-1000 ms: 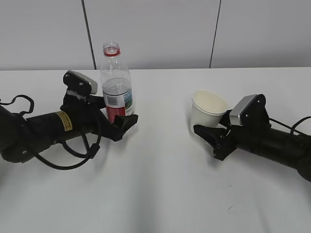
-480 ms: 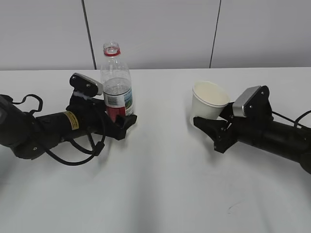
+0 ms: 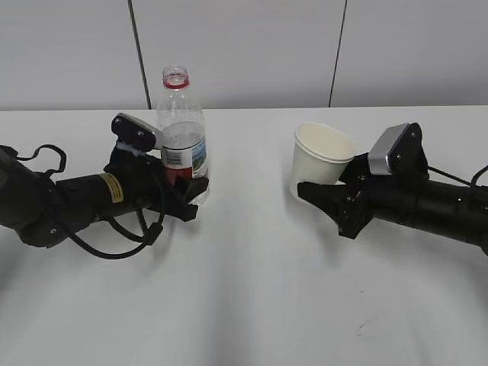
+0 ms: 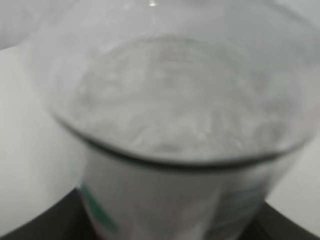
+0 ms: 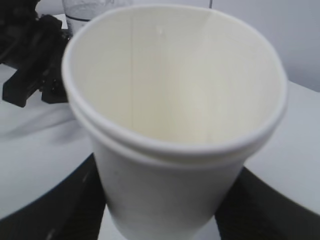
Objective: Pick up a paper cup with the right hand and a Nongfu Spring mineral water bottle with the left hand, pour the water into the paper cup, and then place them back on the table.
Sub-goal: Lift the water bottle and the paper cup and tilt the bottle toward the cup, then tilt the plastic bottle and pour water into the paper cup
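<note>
The clear Nongfu Spring bottle (image 3: 181,126) stands upright at the left on the white table (image 3: 244,290), uncapped, with a red neck ring. My left gripper (image 3: 187,191) is closing on its lower labelled part. In the left wrist view the bottle (image 4: 170,110) fills the frame, blurred, with a dark finger (image 4: 25,227) at each bottom corner. My right gripper (image 3: 324,194) is shut on the cream paper cup (image 3: 322,156), which tilts slightly right. In the right wrist view the cup (image 5: 175,100) is empty, with black fingers (image 5: 55,205) on both sides of its base.
A small dark scuff mark (image 3: 364,326) lies on the table near the front right. A grey panelled wall (image 3: 244,46) stands behind the table's far edge. The left arm's gripper (image 5: 35,60) and the bottle's middle (image 5: 92,10) show beyond the cup in the right wrist view.
My right gripper has carried the cup a little up and to the left. My left gripper, open before, is now closing on the upright bottle.
</note>
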`<control>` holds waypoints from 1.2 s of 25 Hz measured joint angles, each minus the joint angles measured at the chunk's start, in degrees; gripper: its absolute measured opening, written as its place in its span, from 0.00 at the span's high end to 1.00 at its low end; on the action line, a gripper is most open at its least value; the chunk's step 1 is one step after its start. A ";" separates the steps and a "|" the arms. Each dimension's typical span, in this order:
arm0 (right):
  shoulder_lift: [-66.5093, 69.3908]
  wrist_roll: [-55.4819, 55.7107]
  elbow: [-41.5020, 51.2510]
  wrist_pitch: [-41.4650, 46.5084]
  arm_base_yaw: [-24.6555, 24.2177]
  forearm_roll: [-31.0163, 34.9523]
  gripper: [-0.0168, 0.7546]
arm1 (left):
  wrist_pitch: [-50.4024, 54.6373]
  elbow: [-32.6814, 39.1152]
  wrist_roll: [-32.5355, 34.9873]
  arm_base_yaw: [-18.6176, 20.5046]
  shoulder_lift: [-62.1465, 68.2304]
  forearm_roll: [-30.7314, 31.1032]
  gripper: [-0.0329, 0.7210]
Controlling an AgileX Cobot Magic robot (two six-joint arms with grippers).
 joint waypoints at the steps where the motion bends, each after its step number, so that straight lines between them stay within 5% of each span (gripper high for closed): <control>1: -0.57 0.32 0.00 1.15 0.00 -0.55 0.41 | 0.66 0.00 0.12 0.00 -0.42 0.16 0.47; 12: -3.13 3.66 0.00 7.42 0.00 -6.70 0.41 | 10.80 -0.36 5.20 0.00 -9.26 2.87 0.51; 30: -3.22 14.15 -5.20 11.87 0.92 -13.87 0.44 | 40.82 -15.95 5.95 -5.34 -10.62 20.38 0.52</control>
